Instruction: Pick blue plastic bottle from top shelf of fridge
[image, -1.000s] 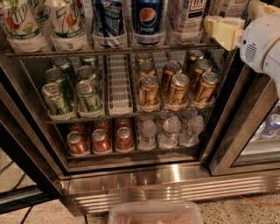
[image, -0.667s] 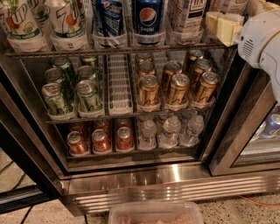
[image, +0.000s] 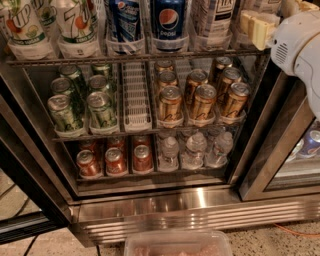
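The blue plastic bottle stands on the top shelf of the fridge, right of two dark blue Pepsi bottles. Only its pale label and lower body show; its cap is out of view. Green-and-white 7UP bottles stand at the left of the shelf. My gripper, cream-coloured on a white arm, is at the top right. It sits just right of the bottle at the shelf's right end, close to it, and holds nothing that I can see.
The middle shelf holds green cans, an empty white lane tray and gold cans. The lower shelf holds red cans and small water bottles. A dark door frame stands right. A translucent tub is at the bottom edge.
My gripper and arm have shifted slightly at the right end of the top shelf. The bottles and cans have not moved.
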